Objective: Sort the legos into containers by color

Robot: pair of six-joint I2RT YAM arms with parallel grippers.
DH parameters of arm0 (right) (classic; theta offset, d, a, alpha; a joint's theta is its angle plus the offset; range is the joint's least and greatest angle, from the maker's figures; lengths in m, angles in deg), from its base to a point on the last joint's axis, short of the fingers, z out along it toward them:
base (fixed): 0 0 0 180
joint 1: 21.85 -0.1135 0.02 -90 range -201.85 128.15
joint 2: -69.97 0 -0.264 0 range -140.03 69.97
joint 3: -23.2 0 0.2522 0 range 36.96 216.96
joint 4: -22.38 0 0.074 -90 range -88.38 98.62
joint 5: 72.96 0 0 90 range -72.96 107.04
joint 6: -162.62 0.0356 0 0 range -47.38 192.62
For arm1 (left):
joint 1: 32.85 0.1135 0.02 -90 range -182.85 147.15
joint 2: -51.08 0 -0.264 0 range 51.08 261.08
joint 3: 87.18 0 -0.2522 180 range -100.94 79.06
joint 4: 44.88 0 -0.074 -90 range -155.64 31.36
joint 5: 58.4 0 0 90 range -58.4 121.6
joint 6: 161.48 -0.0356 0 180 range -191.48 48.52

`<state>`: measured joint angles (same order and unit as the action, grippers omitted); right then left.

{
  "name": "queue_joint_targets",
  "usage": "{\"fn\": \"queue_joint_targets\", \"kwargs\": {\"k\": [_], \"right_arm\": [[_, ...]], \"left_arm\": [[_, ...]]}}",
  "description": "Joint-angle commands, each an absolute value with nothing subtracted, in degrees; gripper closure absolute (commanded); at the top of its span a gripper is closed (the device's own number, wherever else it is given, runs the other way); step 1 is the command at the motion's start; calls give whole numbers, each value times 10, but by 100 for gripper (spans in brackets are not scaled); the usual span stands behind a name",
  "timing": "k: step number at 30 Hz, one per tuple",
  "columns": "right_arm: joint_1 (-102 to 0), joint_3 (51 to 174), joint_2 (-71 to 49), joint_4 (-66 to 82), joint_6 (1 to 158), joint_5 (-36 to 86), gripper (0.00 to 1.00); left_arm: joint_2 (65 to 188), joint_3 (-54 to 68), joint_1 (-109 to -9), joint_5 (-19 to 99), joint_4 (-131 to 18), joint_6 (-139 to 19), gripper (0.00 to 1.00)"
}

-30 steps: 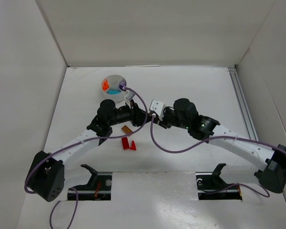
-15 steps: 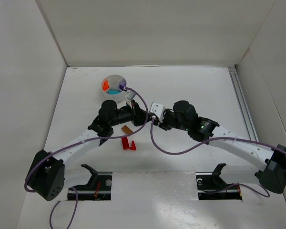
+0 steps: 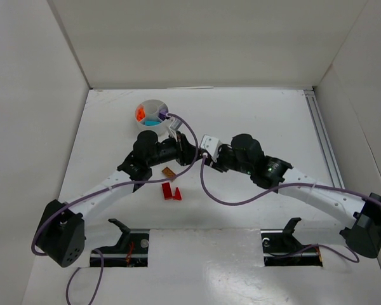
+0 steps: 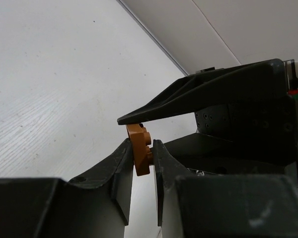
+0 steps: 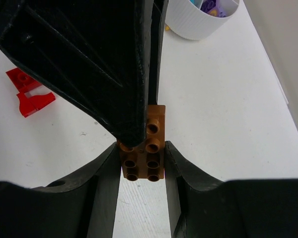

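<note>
nearest the bases, two red legos (image 3: 171, 191) lie touching each other on the white table (image 3: 260, 114), just in front of the left arm. a bit further out, a loose brown-orange piece (image 3: 169, 170) lies on the table close beside that arm.

past it the two arms meet tip to tip around mid table. left gripper (image 4: 140, 148) is nearly closed, fingers pinching a brown-orange brick (image 4: 138, 145) across its flat faces, studs pointing sideways. right gripper (image 5: 141, 147) is closed down to brick width, pads on the brick's two long edges, studs facing its cam. one left finger overlaps the brick's upper corner in that view. looks like the same brick in both grips, tho can't be fully sure.

furthest out, the white dish (image 3: 147, 103) sits toward the back left, well apart from the loose pieces, w/ orange legos (image 3: 140, 114), teal legos (image 3: 153, 121) and purple legos (image 3: 163, 114) in separate compartments.
</note>
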<state>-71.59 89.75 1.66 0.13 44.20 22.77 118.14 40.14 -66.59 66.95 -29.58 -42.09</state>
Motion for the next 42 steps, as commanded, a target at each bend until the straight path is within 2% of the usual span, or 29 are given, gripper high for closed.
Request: {"fn": "queue_joint_targets", "kwargs": {"k": [1, 2, 3, 5, 6, 8, 9, 10, 15, 19, 23, 27, 33, 42], "right_arm": [[-721, 928, 12, 19, 458, 227, 76], [-721, 928, 7, 19, 458, 227, 69], [-721, 933, 7, 19, 458, 234, 57], [-721, 940, -6, 19, 458, 242, 48], [-721, 945, -6, 19, 458, 248, 38], [-721, 952, -20, 19, 458, 248, 27], [-721, 959, -20, 19, 458, 242, 10], [-721, 959, -26, 19, 458, 236, 2], [-721, 959, -10, 19, 458, 175, 0], [-716, 925, 27, 14, 475, 113, 0], [-698, 886, 59, -4, 486, 75, 0], [-662, 862, 78, -24, 492, 81, 0], [-597, 836, 78, -30, 498, 108, 0], [-533, 836, 32, -13, 492, 182, 0]], "left_arm": [[1167, 357, -664, 620, -313, -446, 100], [1162, 342, -664, 595, -341, -451, 100], [1162, 334, -664, 579, -358, -451, 100], [1157, 311, -664, 528, -404, -457, 100], [1157, 304, -664, 512, -417, -457, 100], [1157, 291, -664, 481, -446, -463, 100], [1152, 279, -664, 459, -467, -463, 100], [1151, 274, -664, 448, -479, -469, 100], [1158, 225, -650, 343, -572, -469, 100], [1188, 192, -600, 251, -638, -461, 100], [1259, 130, -493, 292, -638, -463, 100], [1359, 37, -460, 277, -636, -491, 100], [1492, -86, -439, 274, -677, -507, 100], [1553, -126, -433, 265, -683, -513, 100]]}}
